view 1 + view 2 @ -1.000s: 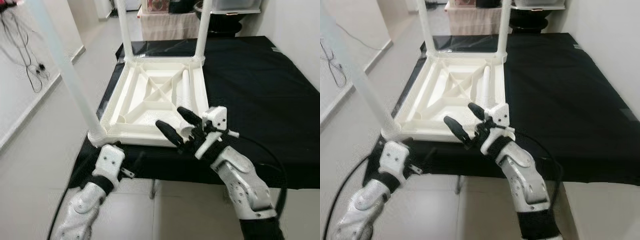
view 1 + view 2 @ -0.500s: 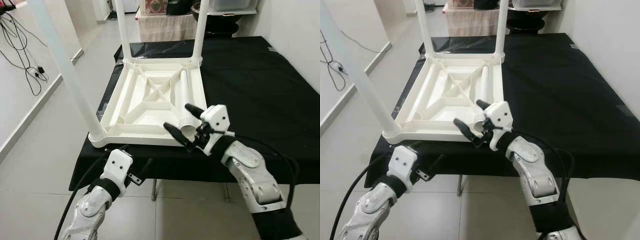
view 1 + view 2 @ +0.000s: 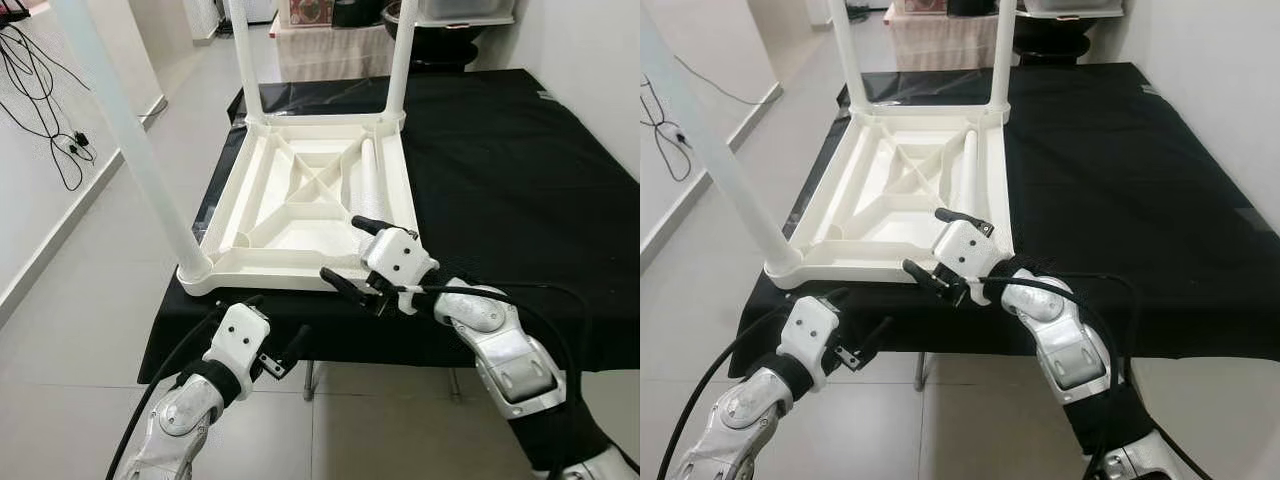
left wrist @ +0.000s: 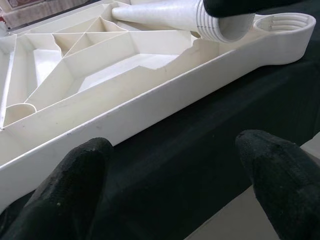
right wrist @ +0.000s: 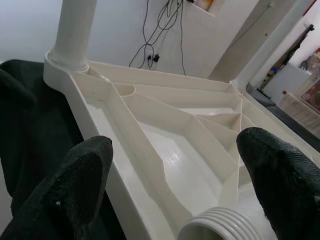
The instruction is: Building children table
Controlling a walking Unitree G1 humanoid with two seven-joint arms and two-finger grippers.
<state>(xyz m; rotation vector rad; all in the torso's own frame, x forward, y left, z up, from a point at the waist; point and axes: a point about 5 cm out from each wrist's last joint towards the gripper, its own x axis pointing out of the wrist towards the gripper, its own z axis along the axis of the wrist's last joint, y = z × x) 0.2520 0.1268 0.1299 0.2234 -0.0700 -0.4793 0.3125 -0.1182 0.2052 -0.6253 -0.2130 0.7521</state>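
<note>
white moulded plastic, light but slick: loose leg (image 3: 372,195) lies inside the upturned tabletop (image 3: 290,215). my right gripper (image 3: 352,254) gapes empty around its threaded end; left gripper (image 3: 272,328) open below.

Black-covered table (image 3: 500,170) stands on pale tiled floor (image 3: 90,330). White children table top (image 3: 300,205) lies upside down on its left part, ribbed underside up, near-left corner at cloth edge. 3 legs stand screwed into corners: 2 far, 1 near-left. 1 loose leg (image 3: 371,185) lies inside frame along right side. Rest of black cloth bare
</note>
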